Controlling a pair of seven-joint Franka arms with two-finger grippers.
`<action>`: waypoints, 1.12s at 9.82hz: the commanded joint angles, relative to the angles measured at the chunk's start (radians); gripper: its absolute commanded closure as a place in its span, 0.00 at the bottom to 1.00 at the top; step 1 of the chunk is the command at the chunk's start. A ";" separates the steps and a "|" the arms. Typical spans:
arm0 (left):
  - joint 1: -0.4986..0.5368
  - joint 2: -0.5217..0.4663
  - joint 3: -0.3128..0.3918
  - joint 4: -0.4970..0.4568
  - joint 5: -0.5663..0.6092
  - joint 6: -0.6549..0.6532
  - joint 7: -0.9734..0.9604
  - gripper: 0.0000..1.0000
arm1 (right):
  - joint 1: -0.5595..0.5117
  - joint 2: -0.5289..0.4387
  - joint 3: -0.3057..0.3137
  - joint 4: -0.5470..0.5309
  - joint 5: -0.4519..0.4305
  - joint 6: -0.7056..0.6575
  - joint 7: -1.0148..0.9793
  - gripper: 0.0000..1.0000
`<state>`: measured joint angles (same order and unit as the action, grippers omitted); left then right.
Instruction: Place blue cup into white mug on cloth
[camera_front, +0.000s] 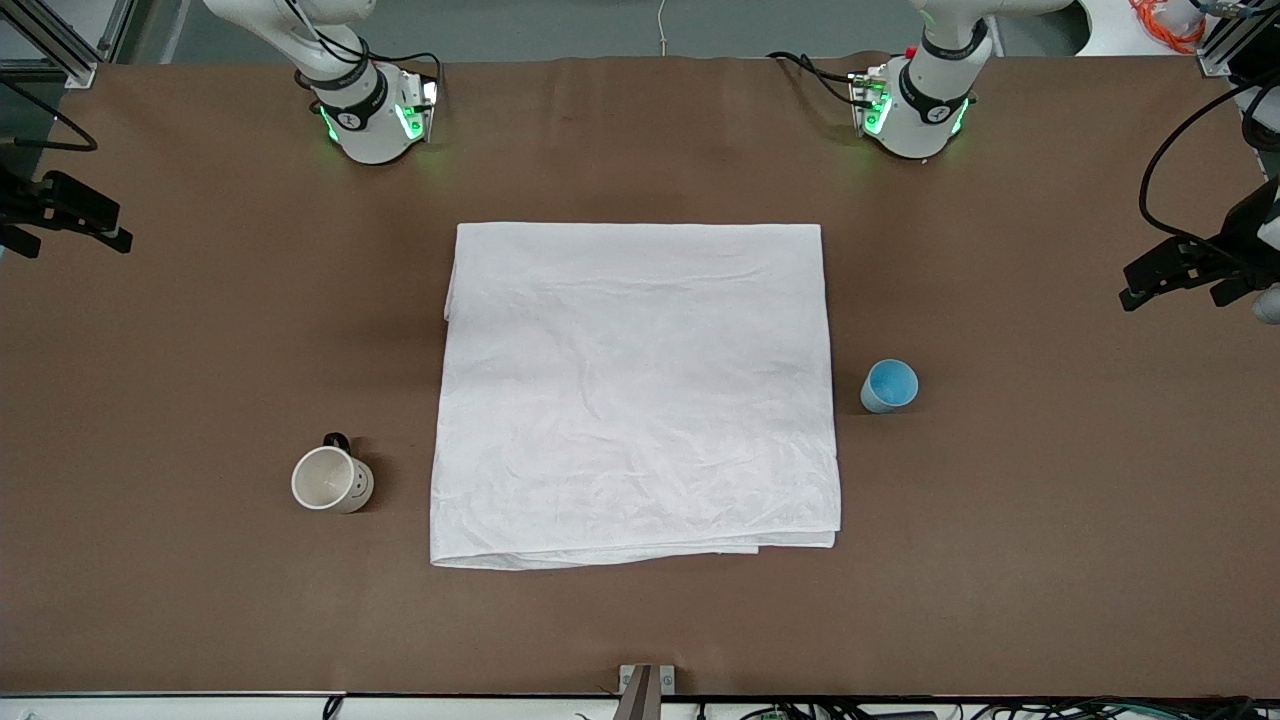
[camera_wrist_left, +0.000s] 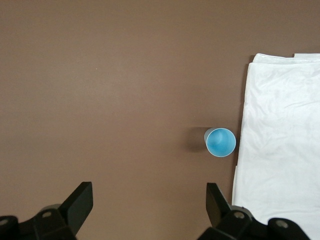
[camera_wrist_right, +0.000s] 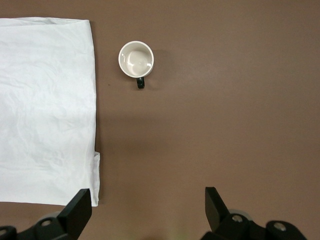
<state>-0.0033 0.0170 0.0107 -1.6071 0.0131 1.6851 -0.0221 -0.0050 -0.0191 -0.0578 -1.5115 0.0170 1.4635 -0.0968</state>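
The white cloth lies flat in the middle of the table. The blue cup stands upright on the bare table beside the cloth, toward the left arm's end. The white mug stands upright beside the cloth toward the right arm's end, with its black handle toward the robots. My left gripper is open and empty, high over bare table, apart from the blue cup. My right gripper is open and empty, high over bare table, well apart from the mug.
The brown table stretches wide around the cloth. The two arm bases stand along the robots' edge. The cloth's edge shows in the left wrist view and the right wrist view.
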 joint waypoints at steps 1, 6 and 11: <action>-0.006 -0.011 0.008 -0.004 -0.007 -0.008 0.001 0.00 | -0.004 0.001 0.004 0.010 -0.009 -0.009 0.012 0.00; -0.012 -0.009 0.002 -0.002 0.001 -0.010 -0.005 0.00 | 0.035 0.005 0.012 -0.028 0.006 0.032 0.017 0.00; -0.009 -0.009 0.002 -0.004 0.002 -0.010 -0.006 0.00 | 0.169 0.087 0.012 -0.310 0.032 0.445 0.120 0.00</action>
<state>-0.0105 0.0172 0.0102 -1.6077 0.0131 1.6850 -0.0222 0.1580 0.0839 -0.0393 -1.6764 0.0294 1.7647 0.0161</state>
